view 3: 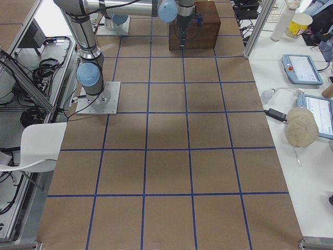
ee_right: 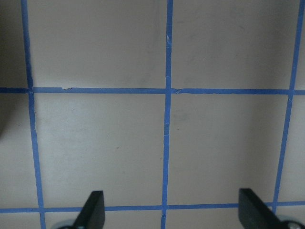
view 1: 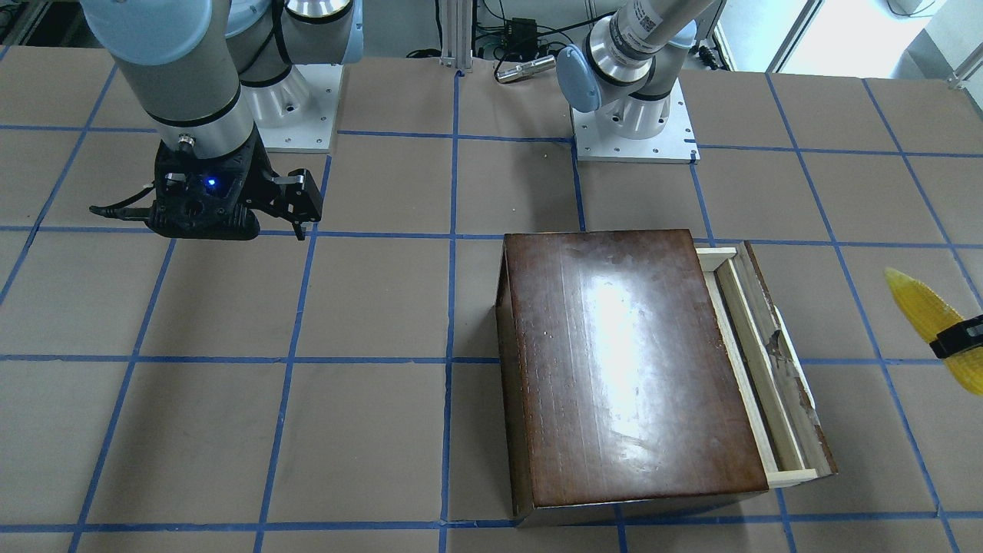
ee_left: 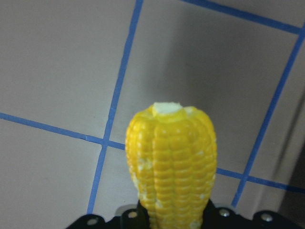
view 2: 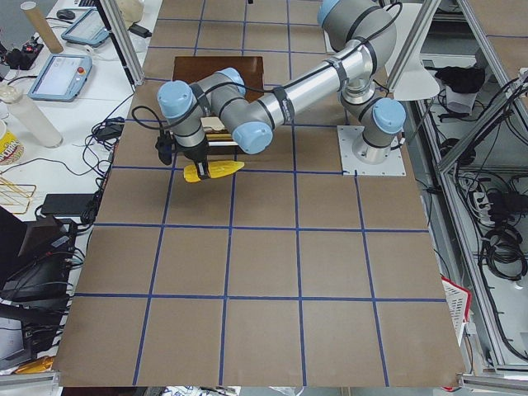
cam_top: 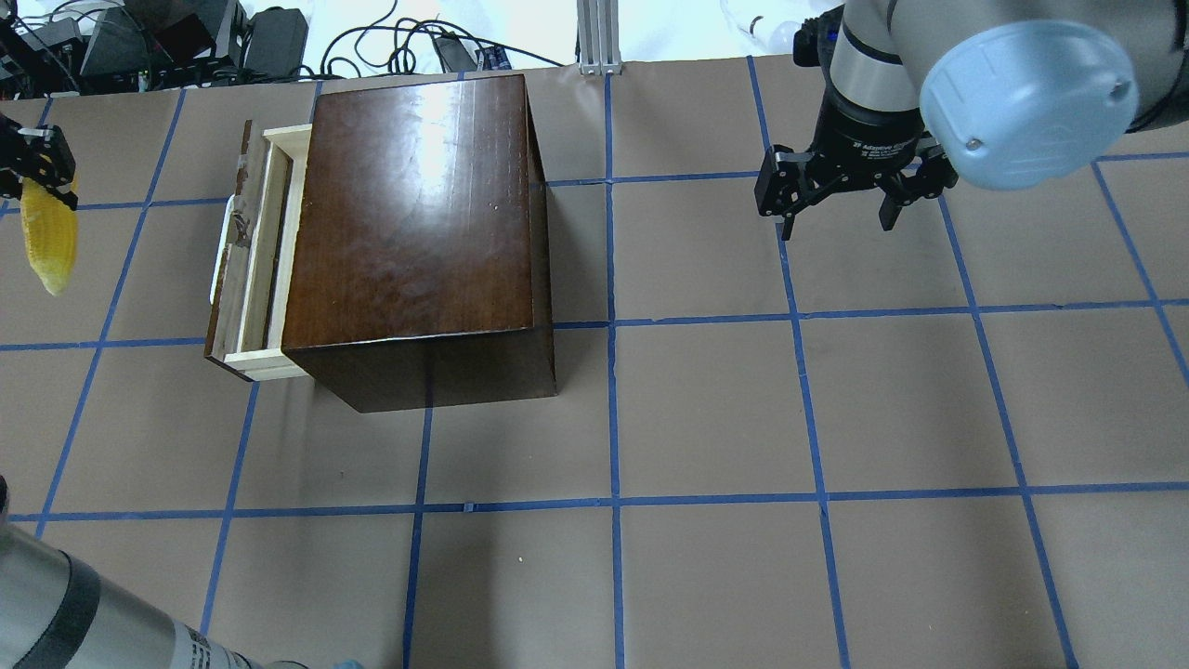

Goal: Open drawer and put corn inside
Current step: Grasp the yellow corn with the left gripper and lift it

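The drawer (cam_top: 253, 251) of pale wood with a chipped dark front stands partly pulled out of the glossy dark-brown box (cam_top: 418, 214); it also shows in the front view (view 1: 756, 361). Its tray looks empty. My left gripper (cam_top: 32, 172) is shut on the yellow corn (cam_top: 48, 243), held above the table to the left of the drawer front and apart from it. The corn also shows in the front view (view 1: 929, 319) and the left wrist view (ee_left: 171, 162). My right gripper (cam_top: 836, 218) is open and empty, hovering far right of the box.
The brown table with blue tape lines (cam_top: 706, 409) is bare around the box. Cables and electronics (cam_top: 186, 42) lie beyond the far edge. The arm bases (view 1: 633, 127) are bolted at the robot's side.
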Robot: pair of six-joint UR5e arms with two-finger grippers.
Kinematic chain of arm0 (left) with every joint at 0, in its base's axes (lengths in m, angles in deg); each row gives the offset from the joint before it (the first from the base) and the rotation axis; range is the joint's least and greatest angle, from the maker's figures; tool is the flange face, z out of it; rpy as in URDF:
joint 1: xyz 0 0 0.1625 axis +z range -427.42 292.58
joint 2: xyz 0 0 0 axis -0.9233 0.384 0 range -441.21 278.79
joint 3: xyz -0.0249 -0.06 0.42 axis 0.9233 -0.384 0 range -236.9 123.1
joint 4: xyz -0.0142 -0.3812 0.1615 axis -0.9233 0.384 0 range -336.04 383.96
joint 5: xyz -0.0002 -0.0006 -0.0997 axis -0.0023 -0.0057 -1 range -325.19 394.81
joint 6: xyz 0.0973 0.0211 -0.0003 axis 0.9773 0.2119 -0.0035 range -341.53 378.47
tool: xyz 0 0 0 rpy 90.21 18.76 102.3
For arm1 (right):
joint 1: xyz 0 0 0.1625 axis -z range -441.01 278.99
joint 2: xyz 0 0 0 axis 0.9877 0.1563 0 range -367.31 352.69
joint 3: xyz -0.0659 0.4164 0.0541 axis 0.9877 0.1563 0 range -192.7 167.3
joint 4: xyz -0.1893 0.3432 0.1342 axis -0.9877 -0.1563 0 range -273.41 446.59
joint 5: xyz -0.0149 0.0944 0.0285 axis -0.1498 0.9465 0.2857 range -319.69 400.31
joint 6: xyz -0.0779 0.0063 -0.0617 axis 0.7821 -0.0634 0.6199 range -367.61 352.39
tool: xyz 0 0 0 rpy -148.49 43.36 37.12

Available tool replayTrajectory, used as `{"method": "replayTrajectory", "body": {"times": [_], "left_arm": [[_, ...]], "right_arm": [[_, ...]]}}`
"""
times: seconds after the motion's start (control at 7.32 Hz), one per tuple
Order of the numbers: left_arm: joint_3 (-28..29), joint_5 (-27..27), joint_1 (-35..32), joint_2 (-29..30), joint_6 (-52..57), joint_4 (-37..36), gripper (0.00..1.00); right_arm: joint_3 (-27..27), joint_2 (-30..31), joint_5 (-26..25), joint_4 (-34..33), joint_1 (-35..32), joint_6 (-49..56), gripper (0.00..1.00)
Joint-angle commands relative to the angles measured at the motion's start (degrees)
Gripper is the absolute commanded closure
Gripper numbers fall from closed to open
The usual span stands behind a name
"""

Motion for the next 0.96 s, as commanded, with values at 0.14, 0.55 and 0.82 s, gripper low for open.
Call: {"method": "replayTrajectory", "body": {"times": [0.14,0.55,0.82], "left_arm": [[0.26,-3.92,-6.77,-1.91,0.53,0.30,1.00],[-0.61,-5.42,-14.16,-1.65,-1.22,0.30,1.00],[-2.54,-7.00,-15.40,-1.48,-1.84,0.22,1.00]], "right_arm": [[0.00,-0.01,0.03,0.07,0.00,0.00,0.00],[0.00,-0.01,0.03,0.07,0.00,0.00,0.00],[0.00,-0.01,0.03,0.07,0.00,0.00,0.00]]}}
